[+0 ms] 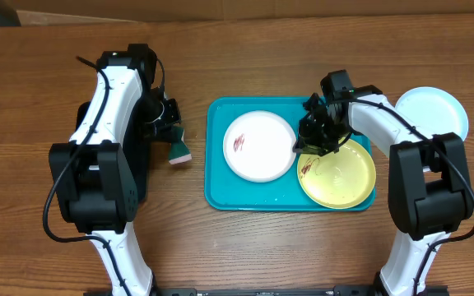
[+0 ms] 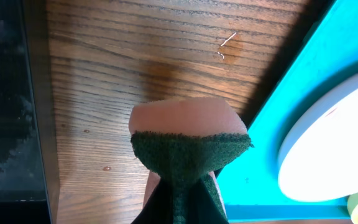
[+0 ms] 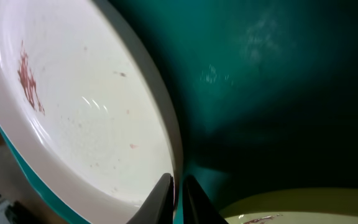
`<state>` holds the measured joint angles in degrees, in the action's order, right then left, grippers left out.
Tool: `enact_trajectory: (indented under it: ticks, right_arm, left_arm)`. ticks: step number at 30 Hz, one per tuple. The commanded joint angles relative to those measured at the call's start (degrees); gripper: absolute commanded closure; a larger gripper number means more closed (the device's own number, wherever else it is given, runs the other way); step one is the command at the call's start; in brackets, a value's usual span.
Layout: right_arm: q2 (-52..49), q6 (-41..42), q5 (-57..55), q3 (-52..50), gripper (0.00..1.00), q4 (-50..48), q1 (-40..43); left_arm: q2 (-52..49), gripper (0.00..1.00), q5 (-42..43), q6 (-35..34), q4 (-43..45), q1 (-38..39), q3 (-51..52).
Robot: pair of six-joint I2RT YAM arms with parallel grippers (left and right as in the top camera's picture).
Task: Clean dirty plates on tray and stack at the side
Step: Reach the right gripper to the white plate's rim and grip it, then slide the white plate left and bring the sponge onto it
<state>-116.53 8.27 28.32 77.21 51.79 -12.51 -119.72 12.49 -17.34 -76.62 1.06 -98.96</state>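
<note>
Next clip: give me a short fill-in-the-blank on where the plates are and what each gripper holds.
1. The left gripper is shut on a ____.
2. The red-smeared white plate and the yellow-green plate both lie on the turquoise ____.
3. The third plate, on the table at the right, is pale ____.
4. The right gripper pinches the rim of the ____ plate.
Missing words: sponge; tray; blue; white.
</note>
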Motion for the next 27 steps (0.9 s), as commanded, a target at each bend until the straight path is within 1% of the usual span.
enact_trajectory:
  ticks: [1,2,5,6,7,9,13,14,16,20,21,25,27]
  right_arm:
    - [-0.3,-5.9,0.3,0.1,0.90,1.4,-1.1]
    - [-0.3,-6.3,0.2,0.1,0.84,1.8,-1.4]
    - [-0.3,-6.3,0.2,0.1,0.80,2.4,-2.5]
    - [-0.3,-6.3,0.2,0.1,0.75,2.4,-2.9]
    - [-0.3,-6.2,0.3,0.1,0.73,2.4,-3.3]
    - [-0.3,-6.2,0.3,0.1,0.70,2.7,-4.0]
    - [-0.3,-6.1,0.2,0.1,0.69,3.4,-6.0]
    - [-0.3,-6.1,0.2,0.1,0.70,3.5,-6.5]
    - [-0.3,-6.1,-0.1,0.1,0.77,3.5,-7.5]
    - [-0.3,-4.9,-3.0,0.1,0.88,2.8,-9.1]
    - [-0.3,-4.9,-3.7,0.1,0.88,2.5,-9.4]
    - [-0.3,-4.9,-5.0,0.1,0.90,2.1,-9.7]
    - [-0.3,-4.9,-6.4,0.1,0.92,1.8,-9.6]
  left_arm:
    - [-0.4,0.96,1.1,1.1,0.2,0.3,0.2]
    - [-0.4,0.96,1.1,1.1,0.3,0.3,0.2]
    - [-0.4,0.96,1.1,1.1,0.2,0.3,0.2]
    - [-0.4,0.95,1.1,1.1,0.2,0.3,0.2]
    - [-0.4,0.96,1.1,1.1,0.2,0.3,0.2]
    - [-0.4,0.96,1.1,1.1,0.2,0.3,0.2]
    - [-0.4,0.96,1.1,1.1,0.2,0.5,0.2]
    - [-0.4,0.96,1.2,1.1,0.2,0.6,0.2]
    - [-0.4,0.96,2.1,1.6,0.1,0.9,0.2]
    - [-0.4,0.96,9.4,10.7,0.1,2.5,0.2]
    - [-0.4,0.96,10.5,12.0,0.1,3.0,0.2]
    - [-0.4,0.96,10.5,12.5,0.2,4.8,0.2]
    - [-0.4,0.96,10.5,13.8,0.2,5.6,0.2]
